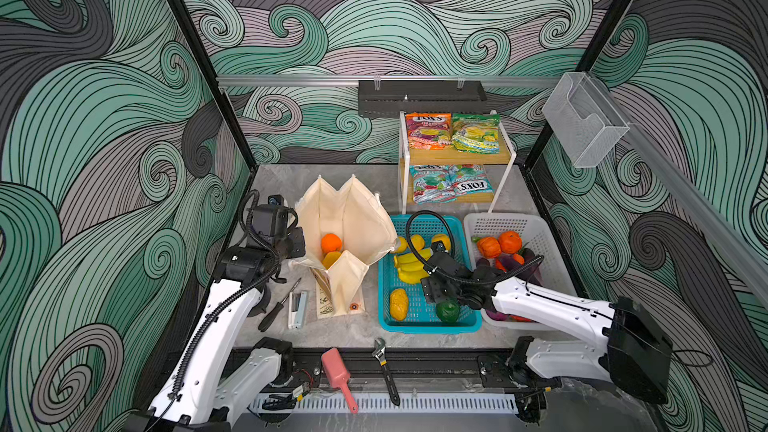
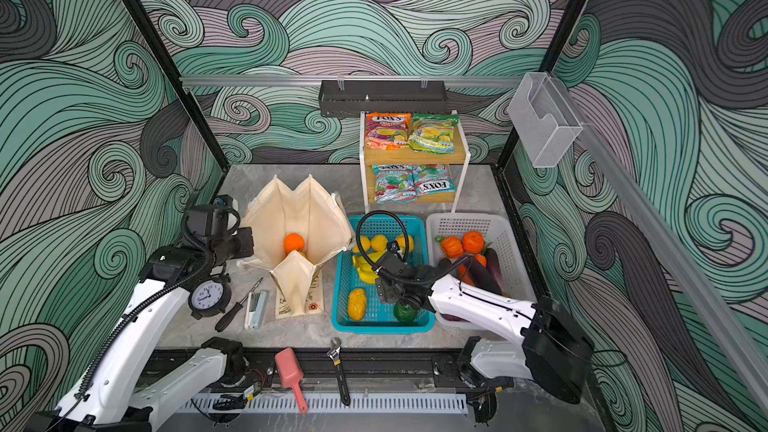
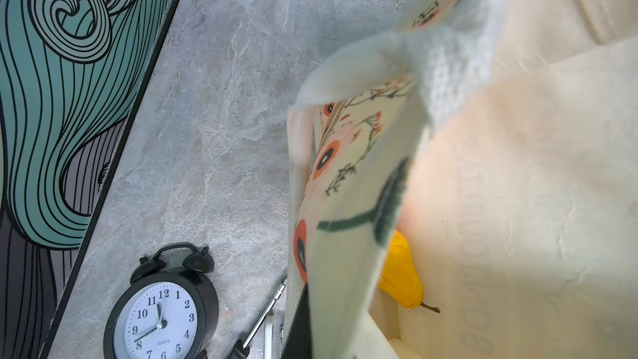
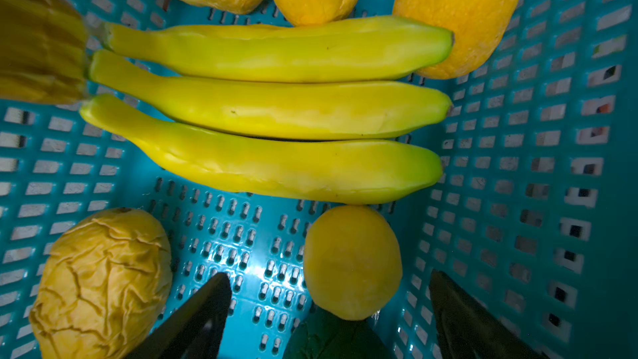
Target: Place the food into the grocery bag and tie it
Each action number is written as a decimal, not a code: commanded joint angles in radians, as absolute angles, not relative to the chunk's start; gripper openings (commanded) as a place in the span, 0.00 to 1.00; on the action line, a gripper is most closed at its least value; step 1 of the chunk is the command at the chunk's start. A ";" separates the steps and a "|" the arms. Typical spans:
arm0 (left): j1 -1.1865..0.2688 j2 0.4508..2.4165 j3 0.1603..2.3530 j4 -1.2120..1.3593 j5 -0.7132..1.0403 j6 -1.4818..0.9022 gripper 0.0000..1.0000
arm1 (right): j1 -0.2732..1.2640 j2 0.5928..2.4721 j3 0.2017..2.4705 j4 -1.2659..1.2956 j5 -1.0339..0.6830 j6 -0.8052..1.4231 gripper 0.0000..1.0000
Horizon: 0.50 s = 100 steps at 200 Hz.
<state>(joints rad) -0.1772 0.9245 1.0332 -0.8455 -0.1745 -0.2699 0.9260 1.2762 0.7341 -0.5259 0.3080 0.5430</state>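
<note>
The cream grocery bag (image 1: 357, 218) (image 2: 316, 209) stands open on the left. An orange (image 1: 331, 242) and a yellow pear (image 3: 402, 271) lie inside it. My left gripper (image 1: 296, 243) is shut on the bag's left rim, and its floral cloth runs down the middle of the left wrist view. My right gripper (image 4: 328, 276) is open, low in the teal basket (image 1: 428, 324). A yellow round fruit (image 4: 352, 262) sits between its fingers, untouched, with bananas (image 4: 269, 112) just beyond. Orange-red (image 1: 428, 130) and green (image 1: 476, 132) FOX'S packets lie on the top shelf.
A white basket (image 1: 536, 230) with ribbed orange fruit (image 1: 488, 246) stands to the right of the teal one. A black clock (image 2: 209, 295), a screwdriver (image 1: 278, 305) and a stapler (image 1: 298, 308) lie beside the bag. A pink scoop (image 1: 338, 376) and a wrench (image 1: 386, 371) lie at the front edge.
</note>
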 commanded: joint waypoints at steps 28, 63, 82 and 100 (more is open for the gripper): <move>-0.174 0.899 1.042 -0.834 -0.180 -0.260 0.00 | 0.927 1.346 0.730 -0.482 0.356 0.581 0.88; -0.174 0.902 1.040 -0.832 -0.165 -0.260 0.00 | 0.929 1.420 0.745 -0.475 0.397 0.578 0.84; -0.174 0.904 1.040 -0.829 -0.156 -0.259 0.00 | 0.931 1.444 0.750 -0.475 0.399 0.589 0.84; -0.174 0.904 1.041 -0.832 -0.155 -0.260 0.00 | 0.936 1.443 0.732 -0.447 0.388 0.606 0.83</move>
